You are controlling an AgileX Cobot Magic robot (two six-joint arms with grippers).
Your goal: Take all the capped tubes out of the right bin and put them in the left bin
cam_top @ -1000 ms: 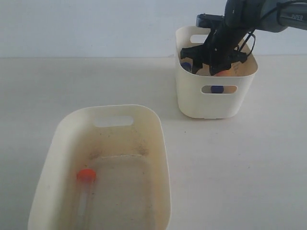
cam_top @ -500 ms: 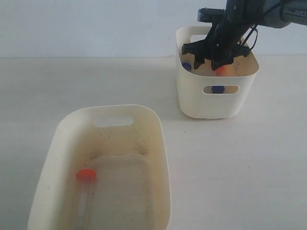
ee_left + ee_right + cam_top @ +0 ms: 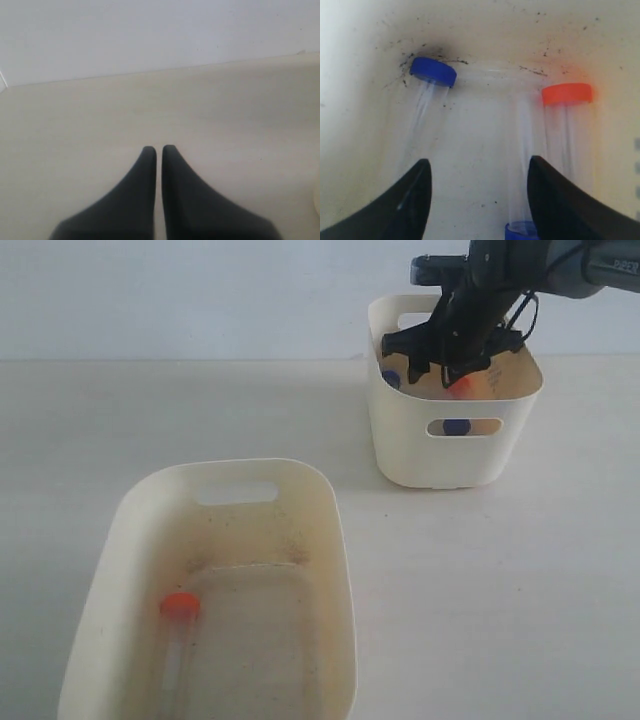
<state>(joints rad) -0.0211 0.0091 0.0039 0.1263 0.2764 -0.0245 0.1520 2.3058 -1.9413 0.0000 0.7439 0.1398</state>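
Note:
My right gripper [image 3: 448, 362] [image 3: 480, 162] hangs open inside the right bin [image 3: 400, 445], nothing between its fingers. Under it lie three capped tubes: a blue-capped one [image 3: 433, 71] [image 3: 390, 378] out past one finger, an orange-capped one [image 3: 567, 93] [image 3: 460, 388] beside the other finger, and a second blue cap [image 3: 522, 231] [image 3: 456, 426] close to that same finger, showing through the bin's front slot. The left bin [image 3: 330, 540] holds one orange-capped tube [image 3: 180, 606] on its speckled floor. My left gripper [image 3: 158, 148] is shut and empty above bare table; the exterior view does not show it.
Both bins stand on a pale tabletop [image 3: 480, 580] with a light wall behind. The right bin's walls [image 3: 350, 100] close in around the right gripper on all sides.
The right gripper has lifted a little within the right bin and drifted slightly right; the bin nudged a touch to the right. The tubes stay in place.

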